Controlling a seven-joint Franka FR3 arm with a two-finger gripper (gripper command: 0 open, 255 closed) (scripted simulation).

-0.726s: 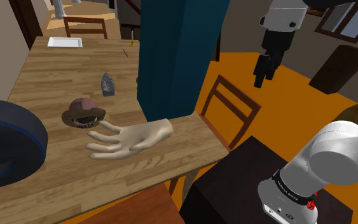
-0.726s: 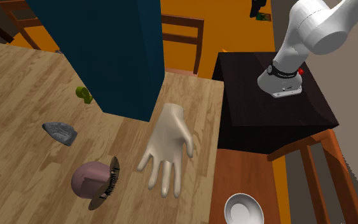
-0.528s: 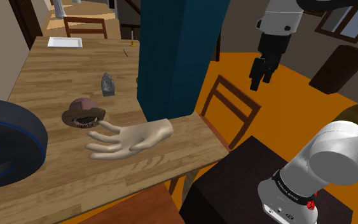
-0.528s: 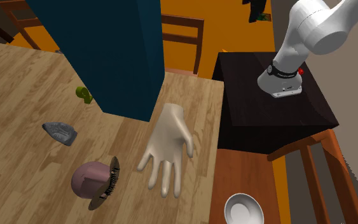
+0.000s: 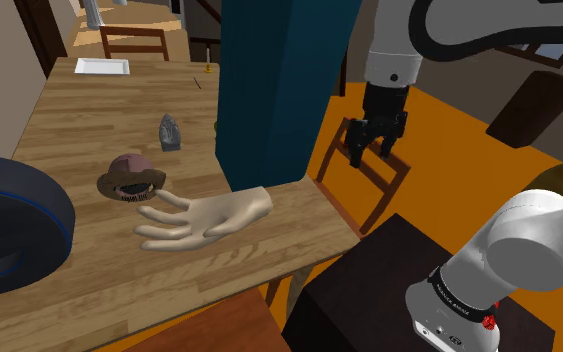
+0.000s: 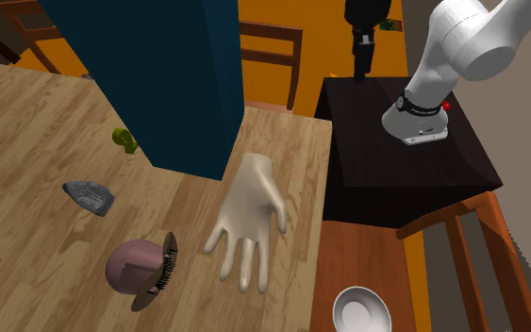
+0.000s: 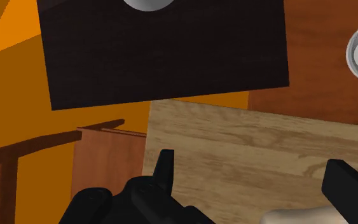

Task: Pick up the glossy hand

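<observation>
Franka arm (image 5: 534, 240): rounded white links with a smooth shell, joined by dark bands.
Item, base collar (image 5: 456, 300): black ring with small white lettering, pale flange beneath showing small dark ports.
Item, red marker (image 5: 488, 321): small, set beside the collar.
Item, wrist link (image 5: 394, 55): white cylinder, black curved band above.
Item, jaws: all black, blocky palm, two slim tapered fingers (image 7: 165, 168).

- Dark ring (image 5: 39, 205): cut off at the shoulder view's 9 o'clock edge; its full outline is not given.
- Blue panel (image 5: 279, 90): cropped at 12 o'clock in both exterior views.
- Yellow item (image 5: 208, 68): set at 11 o'clock on the table (image 5: 69, 110); too small to be identified.
- White bowl (image 6: 362, 311): clipped by the second exterior view's edge near 5 o'clock.
- Pale hand (image 7: 298, 216): in the wrist view, reduced to a sliver by the frame edge.
</observation>
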